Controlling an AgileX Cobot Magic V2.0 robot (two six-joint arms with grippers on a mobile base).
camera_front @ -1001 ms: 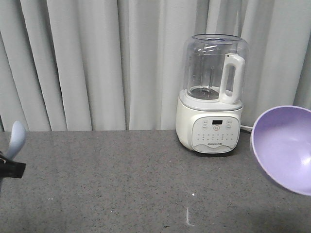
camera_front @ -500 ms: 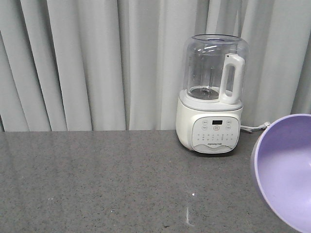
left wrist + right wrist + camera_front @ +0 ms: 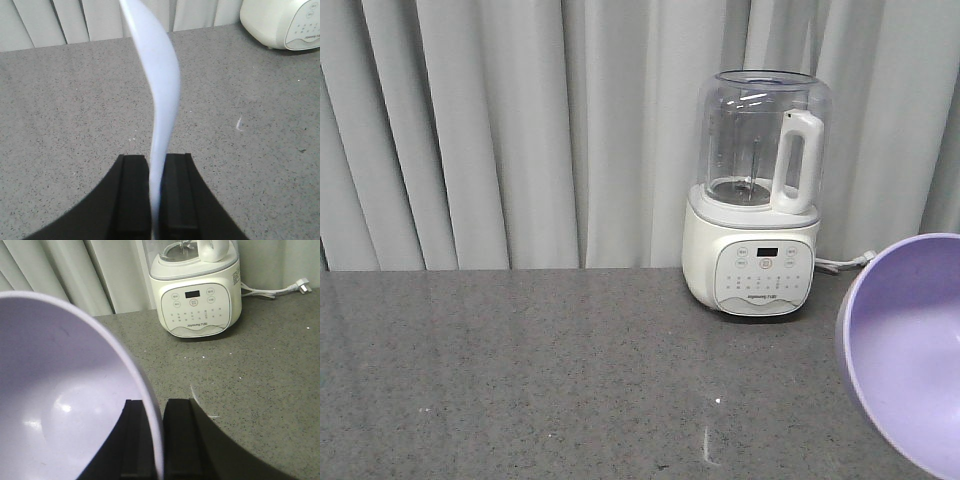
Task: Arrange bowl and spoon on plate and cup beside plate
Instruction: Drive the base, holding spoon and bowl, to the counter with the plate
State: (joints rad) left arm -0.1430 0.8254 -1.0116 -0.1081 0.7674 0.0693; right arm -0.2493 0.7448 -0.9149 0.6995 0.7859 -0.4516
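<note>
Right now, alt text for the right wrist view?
The right gripper pinches the rim of a purple bowl that fills the left of the frame. Behind, a white blender stands on a grey counter before pale curtains.

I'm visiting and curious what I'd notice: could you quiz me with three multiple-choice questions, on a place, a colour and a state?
1. Where does the blender stand? A) on the counter by the curtain B) on the floor C) on a shelf
2. What colour is the bowl? A) red B) lavender C) green
3. What are the left fingers doing? A) spread open B) pinching the spoon C) holding a knife
Answers: 1 A, it rests on the grey counter. 2 B, its inside is pale purple. 3 B, its handle sits between them.
</note>
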